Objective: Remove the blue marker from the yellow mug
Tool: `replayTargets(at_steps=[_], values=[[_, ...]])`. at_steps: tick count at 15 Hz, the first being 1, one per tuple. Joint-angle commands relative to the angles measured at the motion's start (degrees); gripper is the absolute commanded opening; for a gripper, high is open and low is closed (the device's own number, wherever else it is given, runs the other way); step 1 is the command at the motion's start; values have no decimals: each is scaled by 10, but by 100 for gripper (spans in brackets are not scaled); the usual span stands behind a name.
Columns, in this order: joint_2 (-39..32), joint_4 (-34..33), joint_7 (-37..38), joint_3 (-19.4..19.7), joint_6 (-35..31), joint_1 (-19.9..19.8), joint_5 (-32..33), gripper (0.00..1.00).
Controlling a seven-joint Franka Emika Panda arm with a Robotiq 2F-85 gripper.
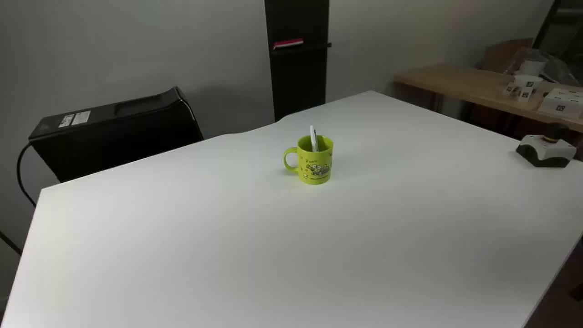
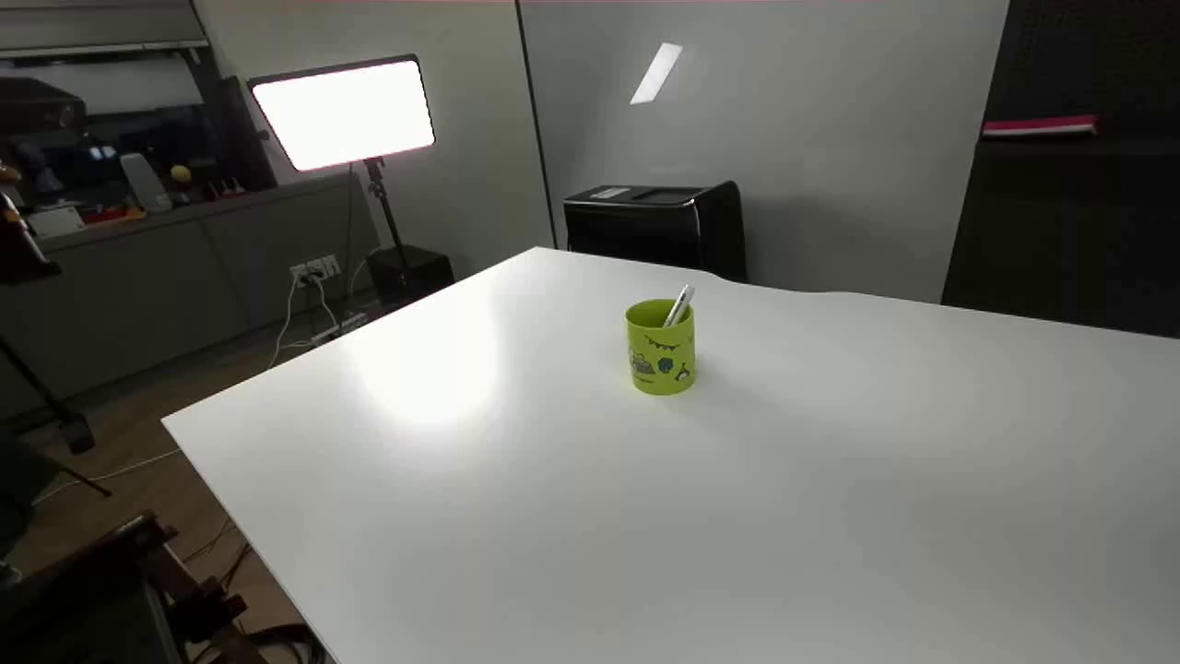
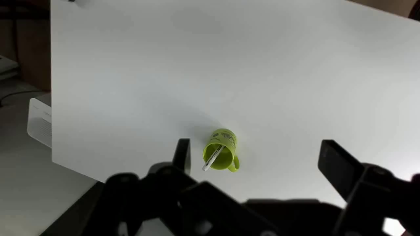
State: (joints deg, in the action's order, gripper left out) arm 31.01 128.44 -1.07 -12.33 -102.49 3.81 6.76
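Both exterior views slant down across the table (image 1: 182, 250), which the wrist view sees from above.

The lower end of your blue marker (image 3: 215, 157) lies hidden inside the yellow mug (image 1: 314, 164) in all three views, its barrel print too small for you to read. The mug's handle (image 1: 285, 159) is lost behind its wall (image 2: 662, 367) in an exterior view. In your wrist view, the bottom edge crops your gripper (image 3: 254, 157), details sunk in black. The white table (image 1: 227, 250) runs past the lower edge in both exterior views; labels (image 1: 81, 117) on a black box (image 1: 132, 141) are illegible, and small items (image 2: 145, 182) on a ledge (image 2: 221, 201) blur together.
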Motion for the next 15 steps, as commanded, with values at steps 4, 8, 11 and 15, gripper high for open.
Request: replayTargets(at_steps=[4,8,11,15], values=[[-2,-1,7,12,1,17,7,100],[-2,-1,7,12,1,17,7,100],[-2,-1,7,12,1,17,7,100],[2,0,10,10,-8,17,13,100]])
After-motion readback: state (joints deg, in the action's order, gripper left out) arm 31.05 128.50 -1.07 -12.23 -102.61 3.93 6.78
